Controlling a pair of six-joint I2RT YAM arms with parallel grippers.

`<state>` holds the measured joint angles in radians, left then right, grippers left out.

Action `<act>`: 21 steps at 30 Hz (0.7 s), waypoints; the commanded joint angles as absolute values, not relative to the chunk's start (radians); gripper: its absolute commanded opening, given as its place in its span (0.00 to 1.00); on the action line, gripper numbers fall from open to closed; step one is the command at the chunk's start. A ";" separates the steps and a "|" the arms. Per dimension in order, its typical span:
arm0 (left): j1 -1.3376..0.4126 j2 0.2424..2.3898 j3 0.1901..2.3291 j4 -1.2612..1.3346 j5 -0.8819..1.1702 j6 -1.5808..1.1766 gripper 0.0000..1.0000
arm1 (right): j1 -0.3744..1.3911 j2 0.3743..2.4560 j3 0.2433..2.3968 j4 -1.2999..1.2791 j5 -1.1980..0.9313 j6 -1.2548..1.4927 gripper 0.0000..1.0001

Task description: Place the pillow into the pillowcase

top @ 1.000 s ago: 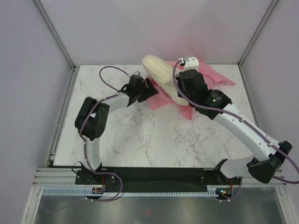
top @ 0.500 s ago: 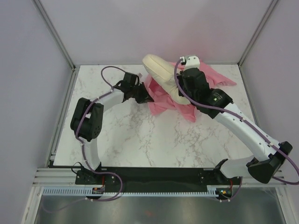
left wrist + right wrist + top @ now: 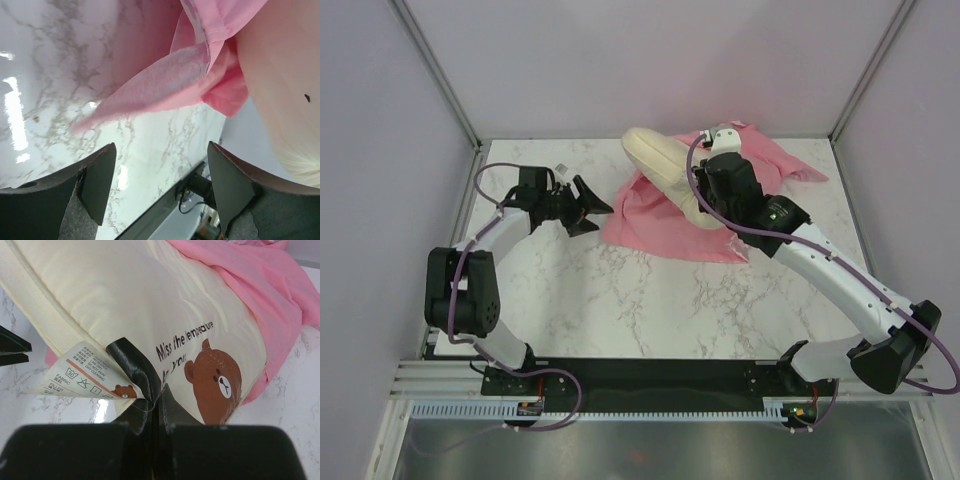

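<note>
Pinching the pillow point(image 3: 150, 300) by its seam beside the care label point(image 3: 82, 377), your right pincer point(image 3: 154, 407) is pressed together and holds it near the far edge of the bench point(image 3: 620, 310), likely so the pillowcase point(image 3: 665, 225) beneath can be drawn over it. Your left pincer point(image 3: 162, 185) stands spread, holding nothing, near the pink hem. Only the right wrist view shows the grip; overhead, the arm hides it.

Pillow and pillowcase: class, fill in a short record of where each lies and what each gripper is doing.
pillow: cream, bear print, resting on the pillowcase, mostly uncovered
pillowcase: pink, spread on the marble table
right gripper: shut on the pillow's edge beside the care label
left gripper: open, empty, clear of the pillowcase
</note>
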<state>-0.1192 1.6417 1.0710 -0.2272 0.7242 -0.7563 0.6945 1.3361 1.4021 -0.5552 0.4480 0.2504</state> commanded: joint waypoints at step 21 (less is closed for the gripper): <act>-0.784 1.727 1.187 -0.290 -0.205 -0.908 0.93 | 0.681 1.276 1.390 -0.411 0.479 0.288 0.00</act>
<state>-0.7475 1.6382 1.0576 -0.2977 -0.0822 -0.9073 0.6926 1.3327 1.3792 -0.5255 0.4427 0.2588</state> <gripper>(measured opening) 0.886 0.033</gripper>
